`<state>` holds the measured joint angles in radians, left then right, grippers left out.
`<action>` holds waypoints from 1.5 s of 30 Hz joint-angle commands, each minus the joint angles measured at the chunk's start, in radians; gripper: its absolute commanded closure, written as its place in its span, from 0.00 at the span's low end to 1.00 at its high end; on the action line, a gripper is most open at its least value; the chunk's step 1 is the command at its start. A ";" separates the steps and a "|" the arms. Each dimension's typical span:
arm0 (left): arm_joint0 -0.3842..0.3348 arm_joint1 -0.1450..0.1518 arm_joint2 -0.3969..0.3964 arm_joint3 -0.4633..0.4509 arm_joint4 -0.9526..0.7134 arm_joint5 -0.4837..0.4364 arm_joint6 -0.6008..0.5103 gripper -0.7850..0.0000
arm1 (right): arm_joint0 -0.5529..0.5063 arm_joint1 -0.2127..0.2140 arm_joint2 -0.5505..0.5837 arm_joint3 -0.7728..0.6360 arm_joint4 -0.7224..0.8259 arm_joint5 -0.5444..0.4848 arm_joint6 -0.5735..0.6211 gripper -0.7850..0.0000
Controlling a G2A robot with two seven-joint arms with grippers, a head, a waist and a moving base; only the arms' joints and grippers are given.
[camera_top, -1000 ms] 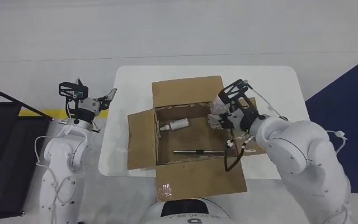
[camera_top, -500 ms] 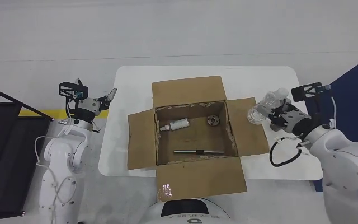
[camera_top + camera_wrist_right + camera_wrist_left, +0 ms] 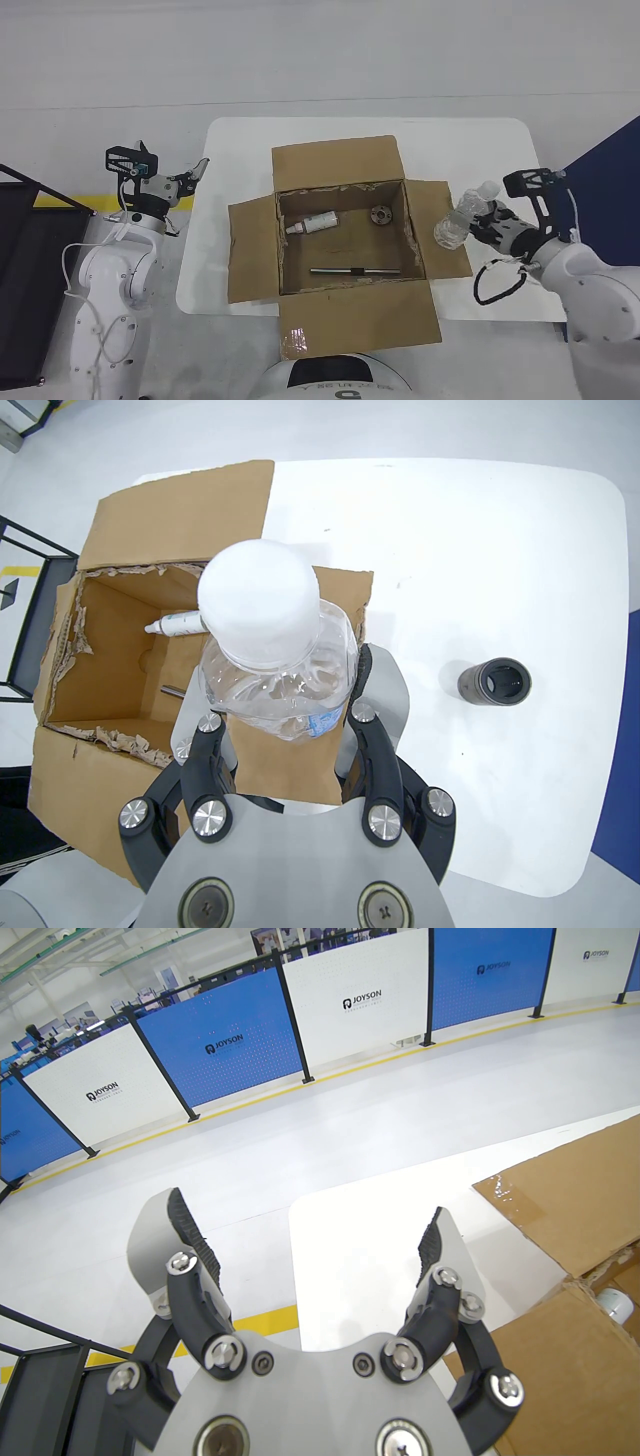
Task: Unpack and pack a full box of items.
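The open cardboard box point(image 3: 335, 160) sits mid-table. In it lie a white tube point(image 3: 312, 224), a dark round part point(image 3: 380, 214) and a metal rod point(image 3: 355, 270). My right gripper point(image 3: 478, 222) is shut on a clear plastic bottle point(image 3: 455, 222) with a white cap, held above the box's right flap. From the right wrist, the bottle point(image 3: 280, 685) stands between the fingers point(image 3: 372, 680), with the box point(image 3: 165, 515) and the tube point(image 3: 180, 622) beyond it. My left gripper point(image 3: 197, 172) hangs open beyond the table's left edge, nothing between its pads point(image 3: 430, 1243).
A black cylinder point(image 3: 494, 687) lies on the white table point(image 3: 500, 550) to the right of the box. A black rack point(image 3: 30, 260) stands on the floor at far left. All the box flaps point(image 3: 360, 318) are folded outward.
My right gripper lifted the bottle out of the box, carried it right past the flap, then came back a little toward the box. The left arm has stayed still.
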<state>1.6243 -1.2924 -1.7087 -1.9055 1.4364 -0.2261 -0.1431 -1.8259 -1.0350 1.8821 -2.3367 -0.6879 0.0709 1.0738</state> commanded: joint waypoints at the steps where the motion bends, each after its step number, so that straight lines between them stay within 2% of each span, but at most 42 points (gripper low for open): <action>1: 0.000 0.000 0.000 0.000 0.000 0.000 0.000 0.00 | 0.039 0.003 -0.032 0.029 -0.030 0.029 0.030 1.00; 10: 0.000 0.000 0.000 0.000 0.000 0.000 0.000 0.00 | 0.211 0.012 -0.178 0.171 -0.165 0.145 0.159 1.00; 19: 0.000 0.000 0.000 0.000 0.000 0.000 0.000 0.00 | 0.419 0.012 -0.365 0.340 -0.371 0.274 0.376 1.00; 27: 0.000 0.000 0.000 0.000 0.000 0.000 0.000 0.00 | 0.493 -0.001 -0.404 0.473 -0.393 0.299 0.377 1.00; 29: 0.000 0.000 0.000 0.000 0.000 0.000 0.000 0.00 | 0.508 -0.007 -0.411 0.504 -0.401 0.298 0.377 0.92; 33: 0.000 0.000 0.000 0.000 0.000 0.000 0.000 0.00 | 0.529 -0.018 -0.414 0.552 -0.434 0.296 0.379 0.88; 35: 0.000 0.000 0.000 0.000 0.000 0.000 0.000 0.00 | 0.538 -0.025 -0.416 0.560 -0.441 0.293 0.383 0.81; 38: 0.000 0.000 0.000 0.000 0.000 0.000 0.000 0.00 | 0.544 -0.035 -0.413 0.570 -0.455 0.289 0.386 0.60; 39: 0.000 0.000 0.000 0.000 0.000 0.000 0.000 0.00 | 0.544 -0.038 -0.411 0.572 -0.460 0.288 0.387 0.56; 40: 0.000 0.000 0.000 0.000 0.000 0.000 0.000 0.00 | 0.545 -0.040 -0.409 0.571 -0.464 0.288 0.388 0.46; 41: 0.000 0.000 0.000 0.000 0.000 0.000 0.000 0.00 | 0.545 -0.044 -0.406 0.569 -0.468 0.285 0.390 0.12; 42: 0.000 0.000 0.000 0.000 0.000 0.000 0.000 0.00 | 0.543 -0.047 -0.400 0.567 -0.472 0.285 0.391 0.00; 45: 0.000 0.000 0.000 0.000 0.000 0.000 0.000 0.00 | 0.528 -0.058 -0.375 0.540 -0.477 0.288 0.388 0.00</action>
<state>1.6243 -1.2924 -1.7087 -1.9055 1.4364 -0.2261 -0.1431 -1.2928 -1.0903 1.4994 -1.7862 -1.1681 0.3574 1.4629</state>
